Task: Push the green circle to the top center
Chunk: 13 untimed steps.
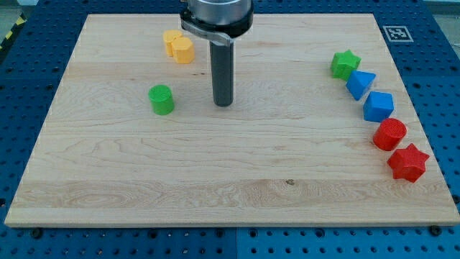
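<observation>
The green circle (pixel 162 99) is a small green cylinder standing on the wooden board (pixel 215 180), left of the middle. My tip (pixel 223 104) rests on the board to the view's right of the green circle, with a clear gap between them. The dark rod rises from the tip to the arm's head at the view's top center.
Two yellow blocks (pixel 178 46) sit touching at the view's top, left of the rod. Along the right side run a green star (pixel 345 64), a blue triangle (pixel 359 84), a blue block (pixel 378 106), a red circle (pixel 389 134) and a red star (pixel 407 162).
</observation>
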### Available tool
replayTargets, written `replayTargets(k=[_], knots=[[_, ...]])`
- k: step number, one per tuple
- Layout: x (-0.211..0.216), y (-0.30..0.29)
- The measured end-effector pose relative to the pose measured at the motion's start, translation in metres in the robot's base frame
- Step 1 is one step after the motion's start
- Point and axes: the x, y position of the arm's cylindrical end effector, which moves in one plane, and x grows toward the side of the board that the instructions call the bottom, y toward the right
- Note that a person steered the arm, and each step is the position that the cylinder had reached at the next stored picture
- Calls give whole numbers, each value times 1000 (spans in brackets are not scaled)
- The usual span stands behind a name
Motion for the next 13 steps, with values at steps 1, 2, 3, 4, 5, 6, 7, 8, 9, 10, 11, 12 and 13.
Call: replayTargets(k=[1, 2, 3, 4, 5, 6, 7, 8, 9, 10, 11, 12, 13], knots=[[39, -2], [74, -48], [63, -114], [3, -126], [2, -126], [-1, -126], [-23, -106], [-49, -63], [-73, -26], [-101, 8], [-128, 31], [-138, 30], [-146, 12]])
